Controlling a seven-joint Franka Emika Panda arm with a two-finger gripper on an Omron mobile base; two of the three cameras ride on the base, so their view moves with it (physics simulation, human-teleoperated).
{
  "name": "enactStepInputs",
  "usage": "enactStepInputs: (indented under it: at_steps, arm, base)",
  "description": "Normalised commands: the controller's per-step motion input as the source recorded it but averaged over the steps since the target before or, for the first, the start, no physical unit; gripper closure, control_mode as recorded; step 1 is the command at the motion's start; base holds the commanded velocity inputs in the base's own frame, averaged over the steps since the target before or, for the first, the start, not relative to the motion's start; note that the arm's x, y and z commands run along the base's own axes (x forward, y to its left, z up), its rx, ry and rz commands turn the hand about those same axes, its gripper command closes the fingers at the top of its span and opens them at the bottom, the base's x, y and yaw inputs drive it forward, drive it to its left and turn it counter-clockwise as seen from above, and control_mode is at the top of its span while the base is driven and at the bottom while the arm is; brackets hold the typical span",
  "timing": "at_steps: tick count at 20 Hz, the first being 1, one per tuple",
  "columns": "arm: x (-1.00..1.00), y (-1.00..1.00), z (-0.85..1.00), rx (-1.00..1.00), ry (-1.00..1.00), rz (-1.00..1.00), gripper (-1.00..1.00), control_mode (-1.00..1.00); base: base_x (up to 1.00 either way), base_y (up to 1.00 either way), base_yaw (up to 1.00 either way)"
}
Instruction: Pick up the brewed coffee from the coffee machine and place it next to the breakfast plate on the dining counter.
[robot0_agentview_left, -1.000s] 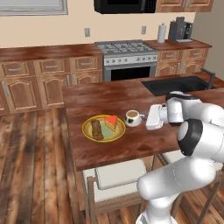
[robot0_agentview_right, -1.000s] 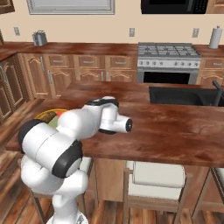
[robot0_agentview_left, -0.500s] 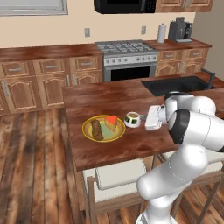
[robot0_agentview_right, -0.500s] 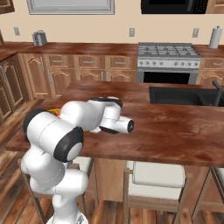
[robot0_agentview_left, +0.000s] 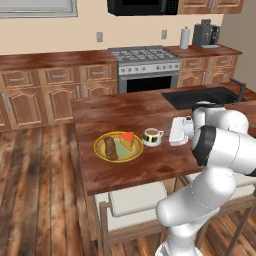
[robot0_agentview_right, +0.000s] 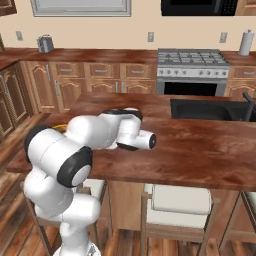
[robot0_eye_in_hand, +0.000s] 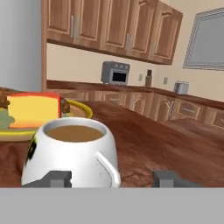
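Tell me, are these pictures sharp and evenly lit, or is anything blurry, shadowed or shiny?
Left base view: even, flat light, with the mug and plate small but clear on the dining counter. Right base view: soft pale sheen on the countertop, no hard shadows. Hand view: the mug looms large and crisp, while the far toaster oven looks a little soft.

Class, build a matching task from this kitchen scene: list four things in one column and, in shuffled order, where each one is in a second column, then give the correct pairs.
Things:
1. mug of coffee
2. yellow plate
3. coffee machine
4. sink

Places:
A. on the far wall counter, right of the stove
B. set into the island top, at its far right
C. on the island, between the plate and the gripper
D. on the island, left of the mug

Pairs: 1-C, 2-D, 3-A, 4-B
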Motion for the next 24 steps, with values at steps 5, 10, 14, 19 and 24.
enactStepInputs:
  at_steps: [5,10,14,19,24]
  arm:
    - [-0.57,-0.01,0.5,0.0,0.0,0.0,-1.0,-1.0]
    - [-0.99,0.0,0.71,-0.01,-0.08,0.0,-1.0,-1.0]
    - [-1.0,0.0,0.95,-0.02,-0.15,0.0,-1.0,-1.0]
    - [-1.0,0.0,1.0,-0.01,-0.16,0.0,-1.0,-1.0]
    - [-1.0,0.0,0.98,-0.01,-0.07,0.01,-1.0,-1.0]
  base:
    - [0.0,0.0,0.0]
    - [0.0,0.0,0.0]
    - [0.0,0.0,0.0]
    - [0.0,0.0,0.0]
    - [0.0,0.0,0.0]
